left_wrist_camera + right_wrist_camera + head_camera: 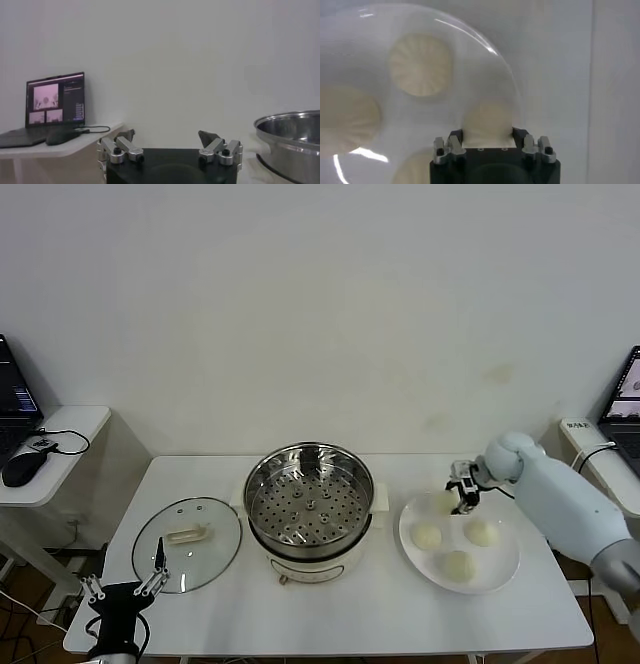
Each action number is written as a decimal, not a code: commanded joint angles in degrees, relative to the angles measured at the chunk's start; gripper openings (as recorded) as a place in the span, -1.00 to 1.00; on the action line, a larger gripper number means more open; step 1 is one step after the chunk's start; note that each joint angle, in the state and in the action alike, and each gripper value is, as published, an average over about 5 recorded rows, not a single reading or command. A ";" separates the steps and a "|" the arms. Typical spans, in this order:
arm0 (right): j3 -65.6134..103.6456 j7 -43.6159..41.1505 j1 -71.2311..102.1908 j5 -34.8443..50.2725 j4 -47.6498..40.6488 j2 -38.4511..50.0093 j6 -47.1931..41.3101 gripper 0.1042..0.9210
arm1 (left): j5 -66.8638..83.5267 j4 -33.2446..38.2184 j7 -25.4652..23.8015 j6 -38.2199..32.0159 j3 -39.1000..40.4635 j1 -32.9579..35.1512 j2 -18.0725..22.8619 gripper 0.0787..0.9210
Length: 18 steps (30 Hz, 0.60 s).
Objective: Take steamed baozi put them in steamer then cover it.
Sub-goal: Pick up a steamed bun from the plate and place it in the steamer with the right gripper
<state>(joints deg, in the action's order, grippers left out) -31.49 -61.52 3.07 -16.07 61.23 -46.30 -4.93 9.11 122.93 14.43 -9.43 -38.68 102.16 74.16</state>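
Four cream-white baozi lie on a white plate [506, 570] at the table's right. My right gripper [463, 499] [487, 132] is down at the plate's far left part, shut on one baozi [443, 502] [487, 117] that fills the gap between its fingers. The other three [428, 536] [482, 532] [458, 565] lie loose. The steel steamer [250, 484] [290, 135] stands mid-table, its perforated tray bare. The glass cover [215, 554] lies flat to its left. My left gripper [125, 581] [166, 135] waits open, holding nothing, near the table's front left corner.
A side table at the left holds a laptop [55, 102] and a mouse [20, 469]. Another laptop [625, 399] stands at the far right. The table's front edge runs below the left gripper.
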 commanded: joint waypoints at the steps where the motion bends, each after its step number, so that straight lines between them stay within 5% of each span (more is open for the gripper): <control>1: -5.04 -0.57 -5.31 7.01 8.54 5.44 -1.03 0.26 | 0.04 0.05 -0.02 0.06 0.03 -0.04 -0.10 0.77; 8: -16.35 -1.06 -22.41 19.28 13.53 6.41 -1.07 0.26 | 0.50 0.01 -0.03 0.13 0.28 -0.82 -0.92 0.77; 18: -28.80 1.99 -38.04 28.72 11.43 -7.15 2.38 0.26 | 1.65 -0.11 -0.26 -0.01 -0.11 -0.95 -1.83 0.77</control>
<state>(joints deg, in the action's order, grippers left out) -52.95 -59.87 -24.70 5.38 70.77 -49.97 -3.01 10.70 122.85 14.18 -9.43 -38.86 101.25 72.41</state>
